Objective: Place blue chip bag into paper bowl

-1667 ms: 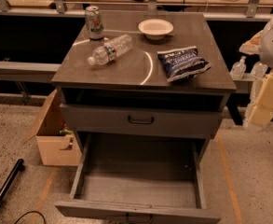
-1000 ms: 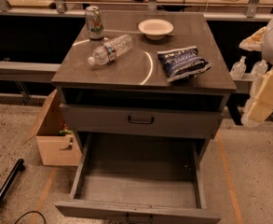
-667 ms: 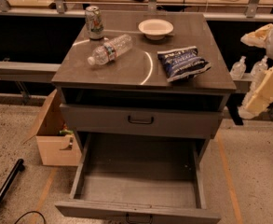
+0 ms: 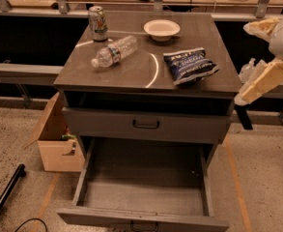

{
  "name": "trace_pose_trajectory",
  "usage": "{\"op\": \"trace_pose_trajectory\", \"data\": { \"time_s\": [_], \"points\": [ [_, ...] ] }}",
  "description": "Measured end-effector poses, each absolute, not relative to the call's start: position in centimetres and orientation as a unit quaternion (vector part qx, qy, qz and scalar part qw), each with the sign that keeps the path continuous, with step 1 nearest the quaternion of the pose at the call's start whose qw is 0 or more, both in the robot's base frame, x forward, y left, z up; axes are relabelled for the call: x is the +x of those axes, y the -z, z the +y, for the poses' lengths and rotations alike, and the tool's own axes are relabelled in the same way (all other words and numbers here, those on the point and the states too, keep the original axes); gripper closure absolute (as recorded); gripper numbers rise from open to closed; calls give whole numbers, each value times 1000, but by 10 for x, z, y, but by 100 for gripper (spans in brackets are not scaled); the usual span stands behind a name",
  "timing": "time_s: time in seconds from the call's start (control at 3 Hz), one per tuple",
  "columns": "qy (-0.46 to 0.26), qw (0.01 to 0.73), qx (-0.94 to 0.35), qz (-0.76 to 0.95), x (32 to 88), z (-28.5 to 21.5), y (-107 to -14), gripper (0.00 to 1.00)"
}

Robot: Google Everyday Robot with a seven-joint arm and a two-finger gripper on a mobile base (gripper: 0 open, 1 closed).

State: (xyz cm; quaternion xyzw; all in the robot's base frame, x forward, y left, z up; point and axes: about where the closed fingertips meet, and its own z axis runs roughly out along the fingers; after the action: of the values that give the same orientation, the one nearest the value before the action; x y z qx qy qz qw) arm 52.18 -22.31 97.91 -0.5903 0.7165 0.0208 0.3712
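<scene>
Gripper (image 4: 253,60) (open or closed unclear) right of the cabinet (image 4: 131,74), blue chip bag (image 4: 190,65) near paper bowl (image 4: 162,29).

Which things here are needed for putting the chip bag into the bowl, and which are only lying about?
Needed: chip bag, bowl, gripper (right of the cabinet, away from the bag).
Lying about: can, bottle, cardboard box, open drawer.
</scene>
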Motion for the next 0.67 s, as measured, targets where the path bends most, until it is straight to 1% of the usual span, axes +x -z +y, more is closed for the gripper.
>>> {"op": "trace_pose_trajectory", "data": {
  "time_s": [0.67],
  "points": [
    [-23, 383, -593, 708, 531, -218, -971, 0]
  ]
}}
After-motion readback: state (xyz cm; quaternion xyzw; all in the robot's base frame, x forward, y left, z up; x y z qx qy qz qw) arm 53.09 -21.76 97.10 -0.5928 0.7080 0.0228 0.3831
